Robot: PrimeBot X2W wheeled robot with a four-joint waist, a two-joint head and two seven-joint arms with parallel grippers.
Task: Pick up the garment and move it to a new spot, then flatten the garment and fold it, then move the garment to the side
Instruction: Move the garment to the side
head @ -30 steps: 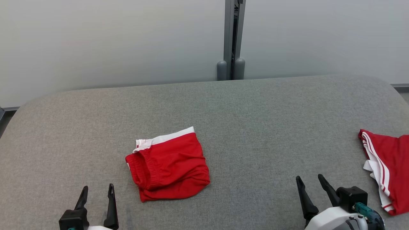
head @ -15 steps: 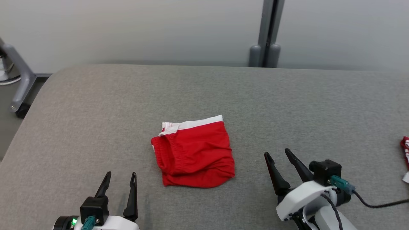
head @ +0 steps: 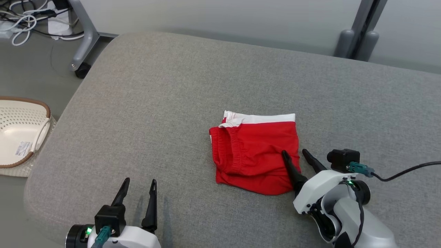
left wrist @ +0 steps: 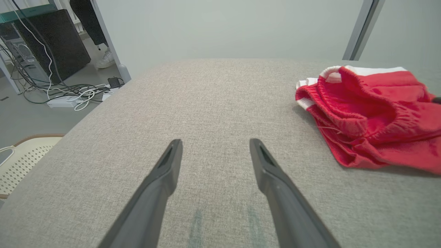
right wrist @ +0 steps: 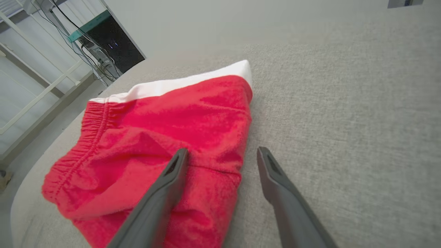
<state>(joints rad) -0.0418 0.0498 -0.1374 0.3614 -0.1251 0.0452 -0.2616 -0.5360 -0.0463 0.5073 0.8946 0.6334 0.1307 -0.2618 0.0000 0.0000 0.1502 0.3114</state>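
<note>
A folded red garment (head: 253, 155) lies on the tabletop (head: 155, 103). The right hand (head: 294, 151), open, straddles its right edge; the left hand (head: 140, 180) gapes too.

The bench (head: 165, 89) is showing a grey woven cloth cover, coarse-grained and matt. The garment (head: 255, 151) is looking like soft red knit cloth, slightly fuzzy and matt. A smoother white band is running along its far edge, and a gathered, puckered elastic hem down its left side. Both pairs of jaws are appearing as dark, smooth, matt plastic. The wrist shell (head: 318, 193) at the near right is gleaming as glossy white plastic. At the left, the basket (head: 13, 115) is looking like cream perforated plastic with a brown rim, carrying a paper label (head: 23, 148). At the far left, the frame leg (head: 85, 20) is showing grey painted metal.
</note>
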